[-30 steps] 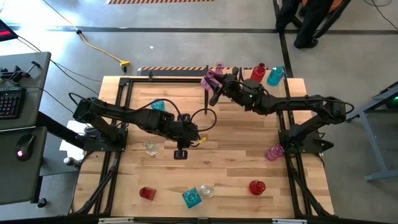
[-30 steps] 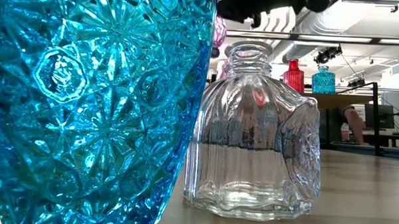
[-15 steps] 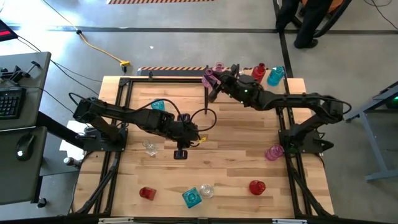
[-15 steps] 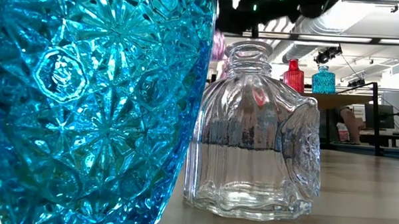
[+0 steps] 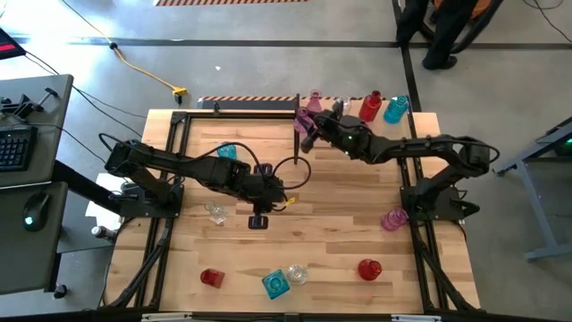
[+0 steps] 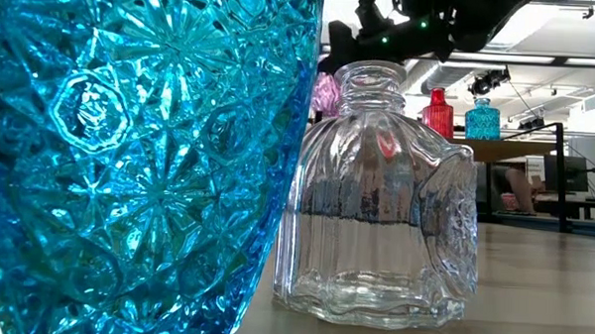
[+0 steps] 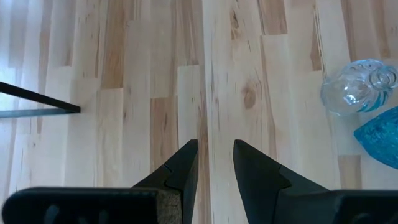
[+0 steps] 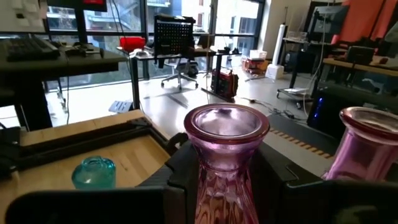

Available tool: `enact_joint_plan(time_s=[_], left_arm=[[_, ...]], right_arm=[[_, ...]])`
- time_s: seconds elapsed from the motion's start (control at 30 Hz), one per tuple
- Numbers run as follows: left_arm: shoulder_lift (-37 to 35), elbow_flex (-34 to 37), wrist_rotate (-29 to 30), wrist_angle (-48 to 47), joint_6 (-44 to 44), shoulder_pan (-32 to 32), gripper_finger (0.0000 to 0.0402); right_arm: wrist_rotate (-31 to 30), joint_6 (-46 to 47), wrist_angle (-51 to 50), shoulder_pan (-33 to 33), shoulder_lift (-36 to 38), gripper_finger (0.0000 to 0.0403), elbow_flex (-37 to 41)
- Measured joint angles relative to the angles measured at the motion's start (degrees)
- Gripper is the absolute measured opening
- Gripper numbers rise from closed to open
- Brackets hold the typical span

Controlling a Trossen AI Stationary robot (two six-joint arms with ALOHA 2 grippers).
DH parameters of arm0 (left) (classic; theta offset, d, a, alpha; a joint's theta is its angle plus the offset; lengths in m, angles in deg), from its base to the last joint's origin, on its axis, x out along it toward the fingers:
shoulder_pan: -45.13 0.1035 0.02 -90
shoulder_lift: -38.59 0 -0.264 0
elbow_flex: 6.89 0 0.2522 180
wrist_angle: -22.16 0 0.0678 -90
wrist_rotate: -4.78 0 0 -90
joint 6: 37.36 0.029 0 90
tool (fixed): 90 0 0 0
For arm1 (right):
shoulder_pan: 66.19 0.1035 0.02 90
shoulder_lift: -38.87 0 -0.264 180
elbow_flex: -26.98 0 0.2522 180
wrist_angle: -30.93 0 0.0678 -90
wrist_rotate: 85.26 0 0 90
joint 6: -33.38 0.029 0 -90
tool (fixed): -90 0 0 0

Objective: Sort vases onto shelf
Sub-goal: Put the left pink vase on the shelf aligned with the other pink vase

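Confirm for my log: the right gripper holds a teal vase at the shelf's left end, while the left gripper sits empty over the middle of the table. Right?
Not quite. The vase in the right gripper is pink, not teal, as the right wrist view shows. The rest holds: it is at the left end of the shelf, and the left gripper is empty over mid-table.

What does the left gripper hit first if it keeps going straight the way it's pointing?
Most likely the bare wooden tabletop. The left gripper points down at the boards with empty, open jaws and nothing lies between or ahead of them. The clear vase and blue vase sit off to one side, out of that line.
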State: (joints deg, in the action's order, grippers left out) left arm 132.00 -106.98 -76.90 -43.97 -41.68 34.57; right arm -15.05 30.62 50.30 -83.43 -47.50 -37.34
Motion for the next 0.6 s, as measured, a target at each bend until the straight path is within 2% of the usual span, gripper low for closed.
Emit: enact_joint_plan(time_s=[0.3, 0.5, 0.6], left_arm=[[0.0, 0.0, 0.0, -0.1, 0.0, 0.0, 0.0090], [0.0, 0.0, 0.0, -0.2, 0.0, 0.0, 0.0090], [0.0, 0.0, 0.0, -0.1, 0.0, 0.0, 0.0090]], right_arm=[[-1.0, 0.9, 2.2, 0.0, 0.1, 0.0082, 1.8], [-2.5, 0.8, -4.6, 0.9, 2.5, 0.0082, 2.3], [-2.6, 1.1, -3.5, 1.3, 3.5, 0.0082, 2.0]])
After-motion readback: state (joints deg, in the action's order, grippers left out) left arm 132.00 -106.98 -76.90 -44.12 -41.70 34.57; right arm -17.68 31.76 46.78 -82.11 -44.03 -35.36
